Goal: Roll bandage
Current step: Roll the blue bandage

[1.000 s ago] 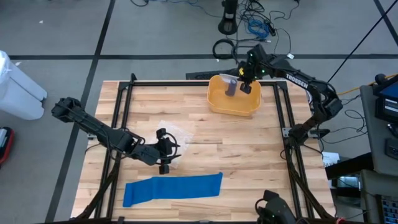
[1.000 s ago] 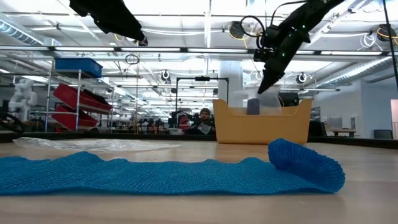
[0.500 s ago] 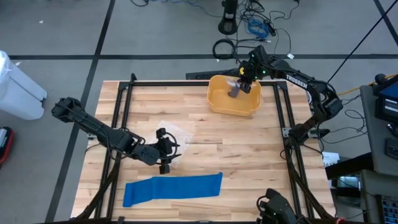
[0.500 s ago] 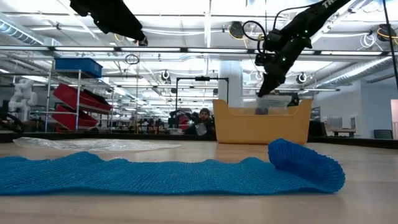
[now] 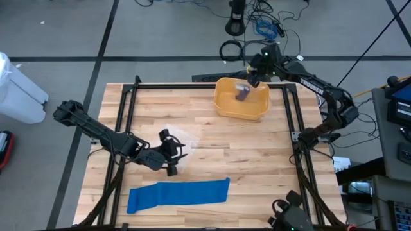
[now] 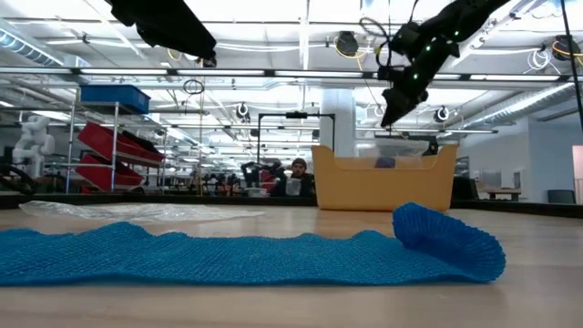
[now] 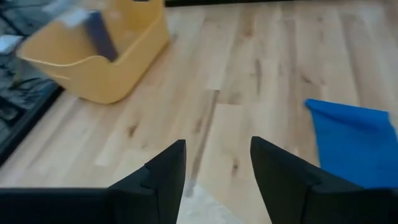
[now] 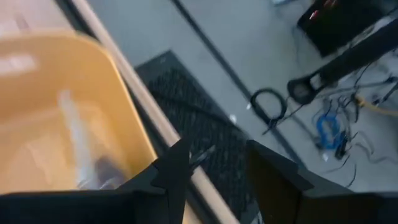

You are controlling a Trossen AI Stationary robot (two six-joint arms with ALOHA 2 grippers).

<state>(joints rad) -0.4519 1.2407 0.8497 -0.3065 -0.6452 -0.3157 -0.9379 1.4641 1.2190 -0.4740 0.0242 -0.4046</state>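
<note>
The blue bandage (image 5: pixel 178 194) lies flat and stretched out along the table's near edge, its right end (image 6: pixel 446 239) curled up a little. My left gripper (image 5: pixel 173 154) hovers open just beyond it, over the middle of the table; in the left wrist view (image 7: pixel 217 168) nothing lies between its fingers. My right gripper (image 5: pixel 252 78) stands open above the far rim of the yellow bin (image 5: pixel 241 102), also with nothing between its fingers (image 8: pixel 217 180). A dark grey packet in clear wrap (image 5: pixel 243 93) rests inside the bin.
A crumpled clear plastic wrapper (image 5: pixel 176 136) lies on the wood by my left gripper. Black frame rails (image 5: pixel 292 115) run along the table's sides and far edge. Bare wood lies between the bandage and the bin. People sit in the room beyond (image 6: pixel 296 178).
My right gripper has opened and let go of the grey packet, which has dropped into the yellow bin. The gripper has then risen and drawn back toward the table's far edge.
</note>
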